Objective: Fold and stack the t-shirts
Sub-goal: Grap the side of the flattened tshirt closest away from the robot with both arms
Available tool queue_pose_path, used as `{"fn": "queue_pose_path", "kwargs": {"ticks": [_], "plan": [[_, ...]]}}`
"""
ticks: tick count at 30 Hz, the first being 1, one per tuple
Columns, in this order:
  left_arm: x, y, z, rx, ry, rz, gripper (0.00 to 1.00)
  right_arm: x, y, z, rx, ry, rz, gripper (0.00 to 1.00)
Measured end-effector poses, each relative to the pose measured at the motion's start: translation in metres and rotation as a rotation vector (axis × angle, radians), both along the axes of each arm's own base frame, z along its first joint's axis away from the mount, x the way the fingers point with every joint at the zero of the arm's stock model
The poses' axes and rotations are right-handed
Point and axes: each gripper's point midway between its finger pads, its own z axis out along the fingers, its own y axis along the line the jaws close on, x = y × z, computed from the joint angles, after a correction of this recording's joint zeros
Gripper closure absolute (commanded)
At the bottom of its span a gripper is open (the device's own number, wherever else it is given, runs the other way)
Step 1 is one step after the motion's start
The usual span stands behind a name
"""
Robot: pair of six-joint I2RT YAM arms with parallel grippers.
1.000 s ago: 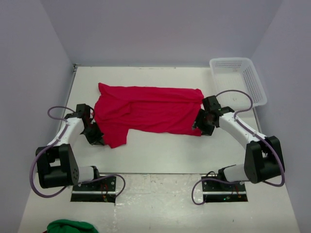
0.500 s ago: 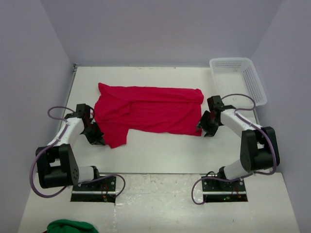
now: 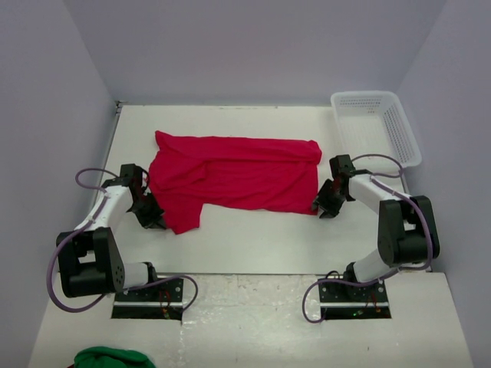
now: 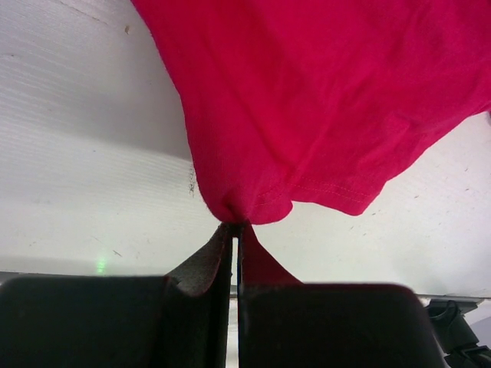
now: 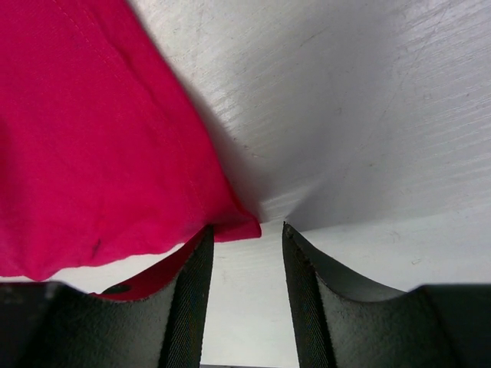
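A bright red t-shirt [image 3: 238, 180] lies spread and rumpled across the middle of the white table. My left gripper [image 3: 149, 208] is at its lower left edge, shut on a pinch of the red cloth [image 4: 253, 203], which bunches at the fingertips [image 4: 222, 234]. My right gripper [image 3: 322, 201] is at the shirt's lower right corner. In the right wrist view it [image 5: 245, 230] is open, with the cloth's corner [image 5: 234, 228] lying against the left finger's tip and reaching partly into the gap. The t-shirt [image 5: 92, 138] fills that view's left side.
A white mesh basket [image 3: 367, 95] stands at the back right corner of the table. A green cloth [image 3: 107, 357] lies off the table at the bottom left. Grey walls close in the left, back and right sides.
The right gripper's jaws have narrowed at the shirt's corner, and the right arm's elbow has swung back and inward. The left arm and the shirt have not moved.
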Motion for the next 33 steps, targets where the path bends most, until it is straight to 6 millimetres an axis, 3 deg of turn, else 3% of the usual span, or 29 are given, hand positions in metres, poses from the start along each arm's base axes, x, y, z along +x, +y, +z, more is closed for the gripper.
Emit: {"fn": "queue_pose_path", "kwargs": {"ticks": [10, 16, 23, 28, 33], "plan": [[0.000, -0.003, 0.001, -0.015, -0.001, 0.008, 1.00, 0.005, 0.003, -0.002, 0.008, 0.029, 0.008, 0.62], [0.001, -0.004, 0.002, -0.026, -0.001, 0.015, 1.00, 0.008, 0.000, -0.003, -0.014, 0.045, 0.016, 0.86], [0.002, -0.006, 0.002, -0.038, -0.003, 0.019, 1.00, 0.010, 0.000, -0.002, -0.016, 0.044, 0.017, 0.90], [0.001, -0.006, 0.003, -0.038, -0.003, 0.020, 1.00, 0.009, 0.000, -0.002, -0.015, 0.043, 0.017, 1.00], [0.002, -0.005, 0.009, -0.031, -0.036, 0.025, 1.00, 0.006, -0.001, 0.001, -0.021, 0.029, 0.019, 1.00]]}}
